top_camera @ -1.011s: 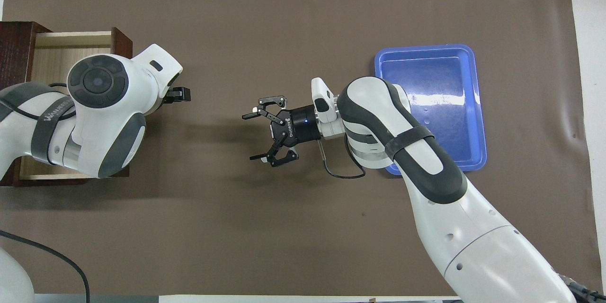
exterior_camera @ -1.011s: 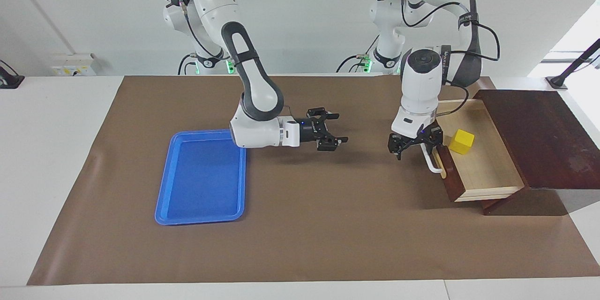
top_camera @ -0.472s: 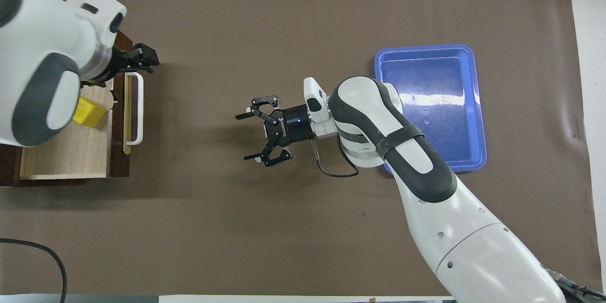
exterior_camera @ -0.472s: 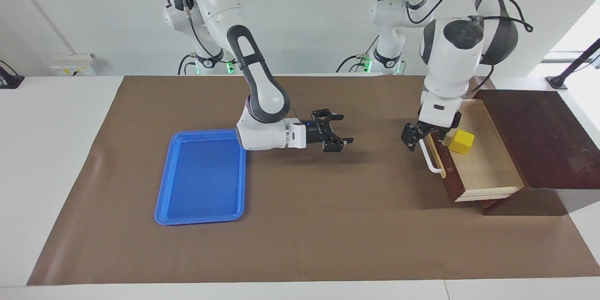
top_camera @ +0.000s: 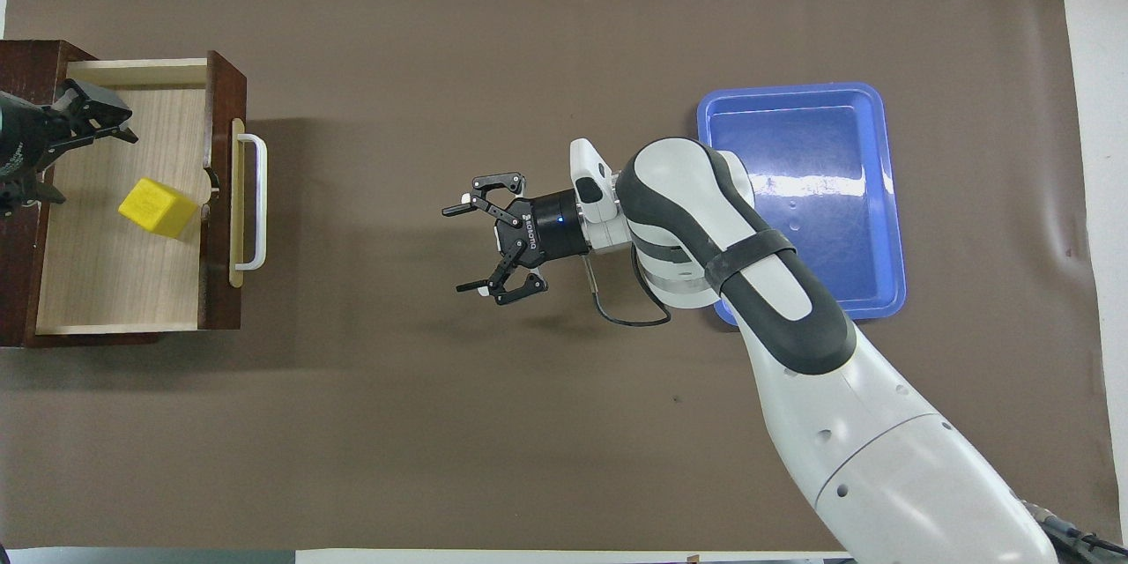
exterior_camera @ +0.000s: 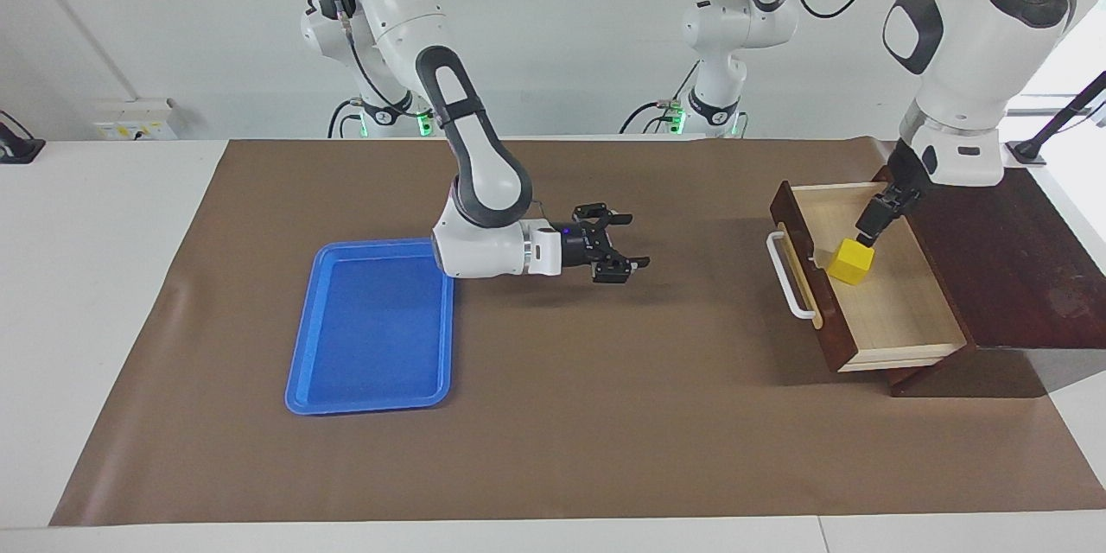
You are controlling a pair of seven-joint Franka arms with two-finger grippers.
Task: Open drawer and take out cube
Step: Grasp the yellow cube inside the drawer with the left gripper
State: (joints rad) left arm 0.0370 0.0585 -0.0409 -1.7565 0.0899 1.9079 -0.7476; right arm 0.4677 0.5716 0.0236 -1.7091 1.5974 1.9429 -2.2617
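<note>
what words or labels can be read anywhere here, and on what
"ROBOTIQ": printed sideways on the black body of the right hand, read in the overhead view.
Wall box at the right arm's end: small marks, too small to read.
No writing shows on the drawer, the cube or the blue tray.

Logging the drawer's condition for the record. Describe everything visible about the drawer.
The drawer is pulled open from its dark wooden box. Its front is dark reddish-brown wood with a white bar handle on a brass strip; the inside is pale light wood. A yellow cube rests on its floor. The left end effector hangs over the inside, above the cube; nothing grips the handle.
</note>
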